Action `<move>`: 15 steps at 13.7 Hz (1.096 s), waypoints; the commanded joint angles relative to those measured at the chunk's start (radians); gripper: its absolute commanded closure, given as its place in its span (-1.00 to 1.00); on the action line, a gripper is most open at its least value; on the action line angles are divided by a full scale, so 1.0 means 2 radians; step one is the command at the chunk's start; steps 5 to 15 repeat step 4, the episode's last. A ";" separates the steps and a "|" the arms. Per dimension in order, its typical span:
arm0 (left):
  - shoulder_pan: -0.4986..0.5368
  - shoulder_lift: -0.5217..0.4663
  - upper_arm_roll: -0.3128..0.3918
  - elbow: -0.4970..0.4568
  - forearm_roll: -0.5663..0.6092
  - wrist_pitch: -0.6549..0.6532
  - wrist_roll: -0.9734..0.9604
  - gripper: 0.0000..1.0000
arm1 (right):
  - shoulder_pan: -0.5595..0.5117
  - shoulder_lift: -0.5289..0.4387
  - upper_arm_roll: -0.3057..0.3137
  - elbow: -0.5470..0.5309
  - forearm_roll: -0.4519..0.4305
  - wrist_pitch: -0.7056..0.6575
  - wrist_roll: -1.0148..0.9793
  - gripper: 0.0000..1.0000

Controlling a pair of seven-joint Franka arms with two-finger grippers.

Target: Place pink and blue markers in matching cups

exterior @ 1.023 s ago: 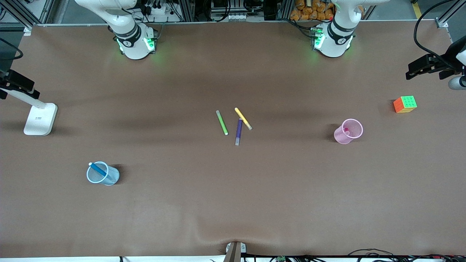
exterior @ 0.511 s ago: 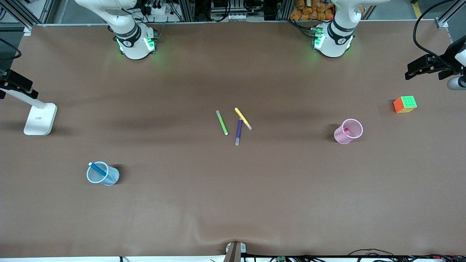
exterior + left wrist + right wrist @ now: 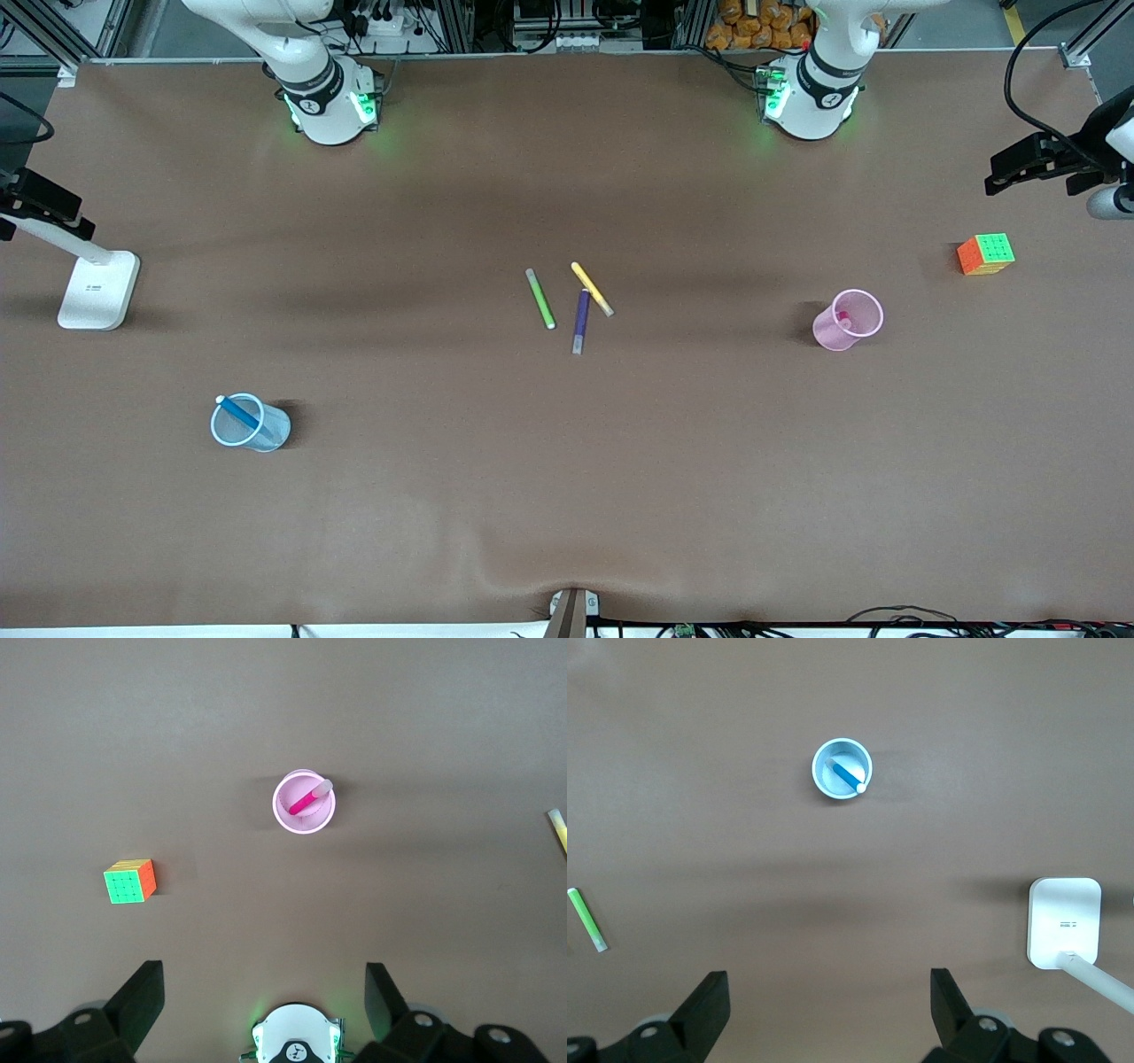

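The pink cup (image 3: 828, 335) stands toward the left arm's end of the table with the pink marker (image 3: 842, 317) leaning inside it. In the left wrist view the pink cup (image 3: 276, 806) holds the pink marker (image 3: 308, 799). The blue cup (image 3: 275, 432) stands toward the right arm's end, nearer the front camera, with the blue marker (image 3: 237, 411) in it. In the right wrist view the blue marker (image 3: 849, 777) is again inside the blue cup (image 3: 816, 771). My left gripper (image 3: 263, 979) hangs open and empty high over the table. My right gripper (image 3: 828, 985) is likewise open, high up and empty.
Green (image 3: 539, 299), yellow (image 3: 592, 289) and purple (image 3: 581, 321) markers lie together at the table's middle. A colour cube (image 3: 985, 253) sits past the pink cup toward the left arm's end. A white stand base (image 3: 97, 288) sits at the right arm's end.
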 commanded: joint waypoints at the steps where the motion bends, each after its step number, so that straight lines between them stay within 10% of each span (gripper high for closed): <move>1: 0.002 0.009 0.001 0.015 -0.009 -0.002 0.005 -1.00 | -0.009 -0.004 0.009 0.003 0.003 -0.014 0.005 -1.00; 15: 0.001 0.009 0.000 0.014 -0.009 -0.005 0.005 -1.00 | -0.009 -0.004 0.009 0.004 0.003 -0.017 0.005 -1.00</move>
